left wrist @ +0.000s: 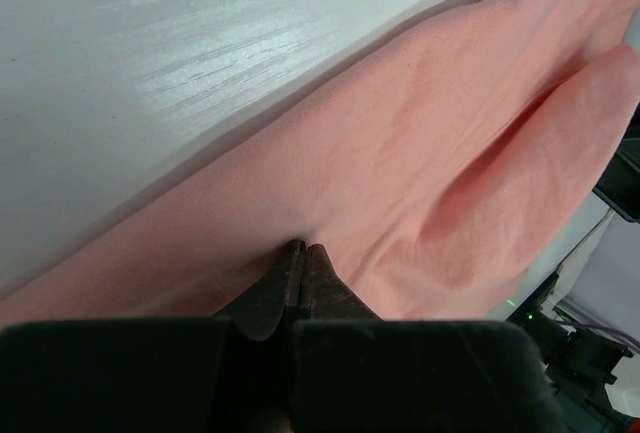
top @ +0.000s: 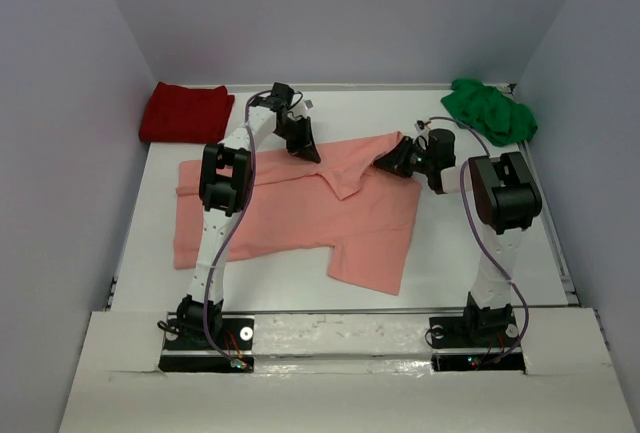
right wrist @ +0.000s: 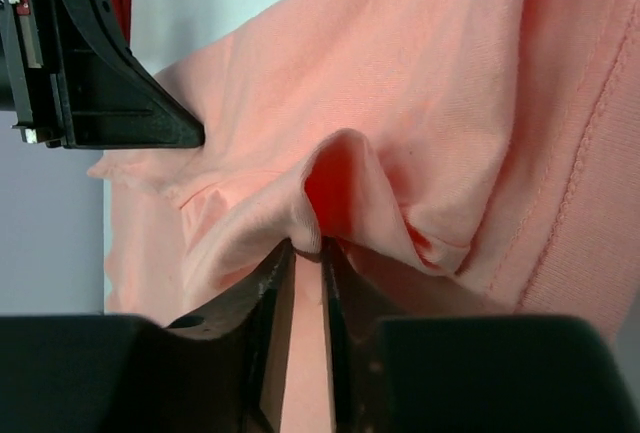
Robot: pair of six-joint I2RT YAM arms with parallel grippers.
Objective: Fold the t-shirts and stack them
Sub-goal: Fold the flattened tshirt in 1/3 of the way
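Observation:
The salmon-pink t-shirt (top: 300, 213) lies spread across the middle of the table, with its far edge lifted and partly folded over. My left gripper (top: 306, 149) is at that far edge; in the left wrist view its jaws (left wrist: 303, 249) are shut, tips pinched into the pink cloth (left wrist: 400, 143). My right gripper (top: 386, 162) holds the far right corner. In the right wrist view (right wrist: 308, 246) it is shut on a bunched fold of the shirt (right wrist: 420, 83). The dark red t-shirt (top: 186, 112) lies folded at the back left. The bright green t-shirt (top: 490, 111) lies crumpled at the back right.
The white table (top: 480, 243) has raised edges on the left, right and back, with grey walls around it. Bare table shows to the right of the pink shirt and along the back between the red and green shirts. The left gripper's black body (right wrist: 90, 73) shows in the right wrist view.

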